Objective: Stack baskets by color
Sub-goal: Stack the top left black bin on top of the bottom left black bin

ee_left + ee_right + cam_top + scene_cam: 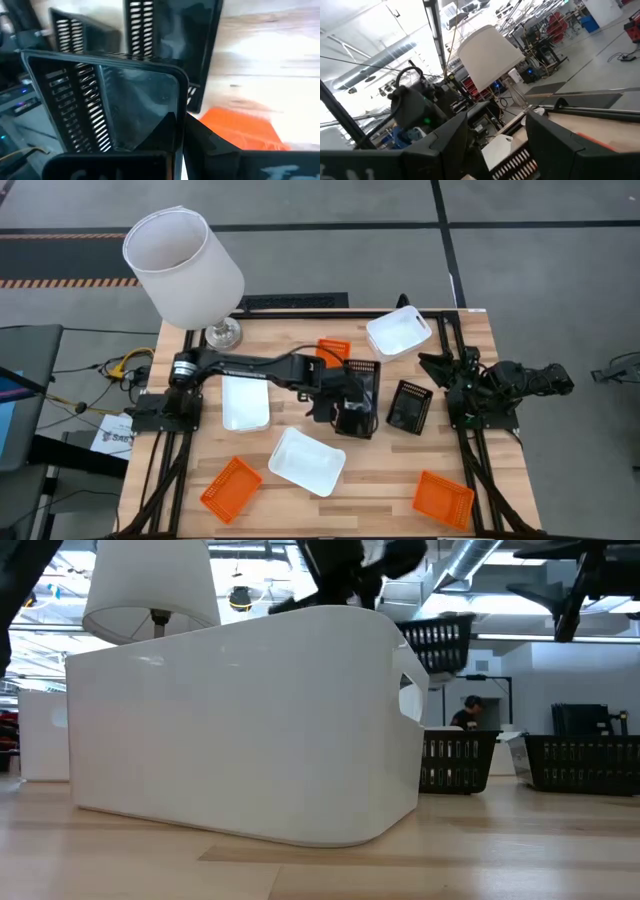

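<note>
My left gripper (338, 400) reaches over the table's middle, shut on a black slotted basket (356, 418) that hangs in the air in the low view (440, 640). Under and beyond it a second black basket (366, 372) rests on its bottom, and a third (410, 406) sits to the right. Three white baskets (398, 332) (245, 402) (307, 460) and three orange ones (335, 350) (231, 485) (442, 498) lie scattered on the tabletop. My right gripper (495, 145) waits folded back at the right edge, open. My left gripper grips one wall of the black basket at its rim (179, 117), one finger (162, 132) inside the basket and the other (215, 147) outside. The fingers slant down from the table's left. The basket is lifted clear of the table and hangs tilted.
A big white lampshade on its stand (185, 265) occupies the far left corner. A white basket (240, 730) fills much of the low view close to the camera. A person (470, 712) is in the room beyond the table.
</note>
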You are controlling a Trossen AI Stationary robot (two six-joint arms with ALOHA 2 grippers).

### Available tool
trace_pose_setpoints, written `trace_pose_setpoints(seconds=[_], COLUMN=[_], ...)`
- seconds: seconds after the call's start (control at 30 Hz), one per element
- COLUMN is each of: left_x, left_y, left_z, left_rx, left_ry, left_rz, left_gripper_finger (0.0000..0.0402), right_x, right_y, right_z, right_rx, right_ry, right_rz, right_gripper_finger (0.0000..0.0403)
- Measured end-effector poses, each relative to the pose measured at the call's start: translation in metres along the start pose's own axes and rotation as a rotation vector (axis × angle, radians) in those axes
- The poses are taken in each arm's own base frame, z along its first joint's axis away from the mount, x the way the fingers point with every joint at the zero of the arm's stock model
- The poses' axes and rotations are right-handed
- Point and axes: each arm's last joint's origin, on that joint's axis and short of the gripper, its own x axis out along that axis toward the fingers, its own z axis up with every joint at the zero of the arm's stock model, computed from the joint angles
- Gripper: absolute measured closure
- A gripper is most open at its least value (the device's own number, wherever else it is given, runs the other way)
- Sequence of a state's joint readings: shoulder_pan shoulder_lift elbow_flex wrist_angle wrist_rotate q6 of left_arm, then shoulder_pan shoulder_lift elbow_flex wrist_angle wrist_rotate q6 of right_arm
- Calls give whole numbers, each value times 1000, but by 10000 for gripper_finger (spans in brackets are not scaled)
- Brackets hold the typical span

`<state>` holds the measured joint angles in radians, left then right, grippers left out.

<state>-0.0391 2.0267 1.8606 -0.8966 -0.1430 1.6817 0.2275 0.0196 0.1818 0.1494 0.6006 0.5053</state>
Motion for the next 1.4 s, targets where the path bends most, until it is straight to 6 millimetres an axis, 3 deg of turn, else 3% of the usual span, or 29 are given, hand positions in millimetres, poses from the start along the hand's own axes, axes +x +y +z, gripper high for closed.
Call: trace_pose_setpoints(seconds=[0.23, 0.37, 0.63, 1.03, 1.4], left_x=[20, 21, 22, 62, 63], left_y=[-1, 0, -1, -5, -6], left_z=[19, 26, 25, 30, 32], left_rx=[23, 18, -18, 2, -19], left_ry=[-33, -58, -118, -32, -83], left_rz=[-45, -30, -42, -95, -103], left_gripper_finger=[401, 401, 401, 401, 397], right_x=[0, 0, 0, 0, 0], right_y=[0, 0, 0, 0, 0], right_z=[0, -1, -1, -1, -1], right_rx=[1, 1, 13, 18, 14], right_ry=[4, 9, 9, 6, 8], right_rz=[0, -3, -4, -1, -2], right_gripper_finger=[178, 178, 178, 178, 178])
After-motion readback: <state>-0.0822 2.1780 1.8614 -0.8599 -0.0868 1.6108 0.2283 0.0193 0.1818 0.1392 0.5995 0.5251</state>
